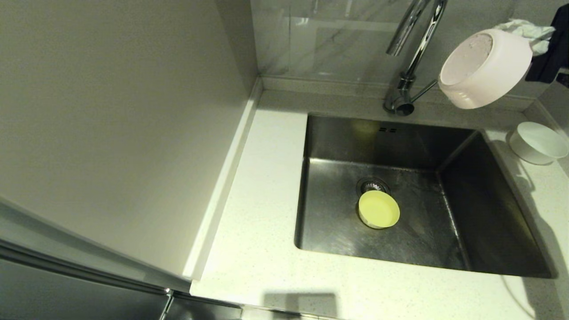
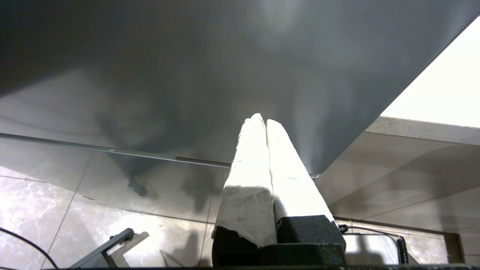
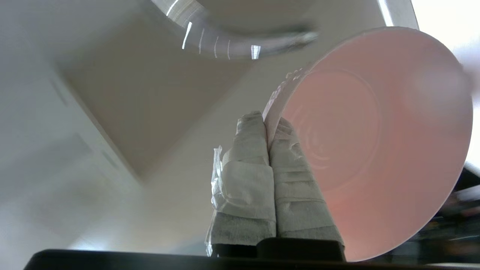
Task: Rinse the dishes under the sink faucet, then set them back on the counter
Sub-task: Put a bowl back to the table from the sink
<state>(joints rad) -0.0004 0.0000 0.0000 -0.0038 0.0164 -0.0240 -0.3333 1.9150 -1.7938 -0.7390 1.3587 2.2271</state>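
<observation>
The pale pink bowl (image 1: 486, 67) hangs tipped on its side above the sink's (image 1: 489, 195) back right corner, just right of the chrome faucet (image 1: 411, 53). My right gripper (image 3: 268, 122) is shut on the pink bowl's (image 3: 375, 142) rim, its white-wrapped fingers (image 1: 531, 29) showing behind the bowl. The yellow bowl (image 1: 378, 209) lies on the sink floor beside the drain strainer (image 1: 371, 184). The white bowl (image 1: 537, 142) stands upright on the counter (image 1: 258, 213) right of the sink. My left gripper (image 2: 262, 122) is shut and empty, parked low near the cabinet front, out of the head view.
A grey wall panel (image 1: 120, 124) rises along the counter's left side. A marbled backsplash (image 1: 338, 40) stands behind the faucet. The faucet lever (image 1: 424, 89) points towards the pink bowl. Tiled floor (image 2: 93, 210) lies below the left gripper.
</observation>
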